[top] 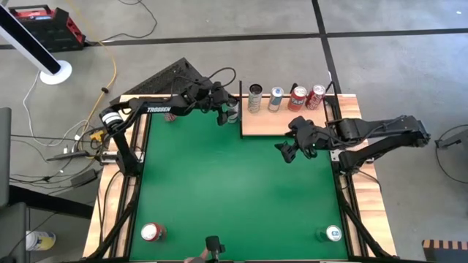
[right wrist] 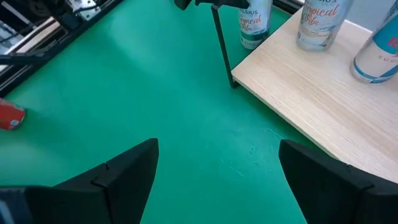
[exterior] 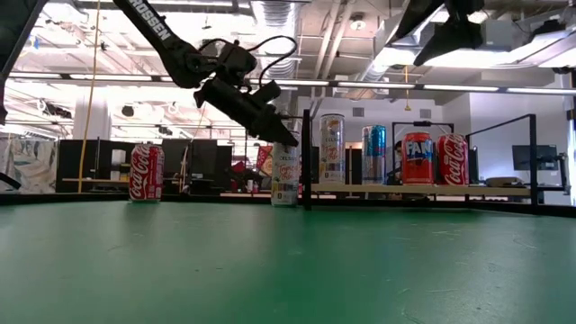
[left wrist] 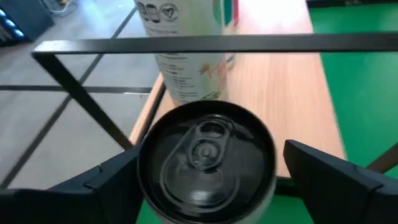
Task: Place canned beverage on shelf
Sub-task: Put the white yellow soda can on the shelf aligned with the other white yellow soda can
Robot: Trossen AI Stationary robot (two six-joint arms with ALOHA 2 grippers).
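Observation:
A white-and-green can [exterior: 284, 179] stands upright on the green felt, just left of the shelf's black corner rod [exterior: 306, 160]. Its dark top [left wrist: 206, 155] shows in the left wrist view. My left gripper [top: 227, 110] is open above it, one finger on either side of the can's top. The pale wood shelf [top: 285, 124] holds several cans: a silver one [top: 254, 97], a blue one [top: 276, 98] and two red ones [top: 306, 97]. My right gripper [top: 291, 148] is open and empty over the felt by the shelf's near edge. My left gripper comes at the can's top end from above, slanting down from the table's left. Its two fingers [left wrist: 115, 183] flank the can's rim. One finger lies close to the can's wall [left wrist: 142, 180]; I cannot tell whether it touches. The can stands on the felt.
A red cola can [exterior: 146, 171] stands at the far left under the left arm. A red can [top: 152, 232] and a white can [top: 333, 234] stand at the near corners. Black rods [left wrist: 186, 43] frame the shelf's edges. The felt's middle [top: 234, 183] is open room.

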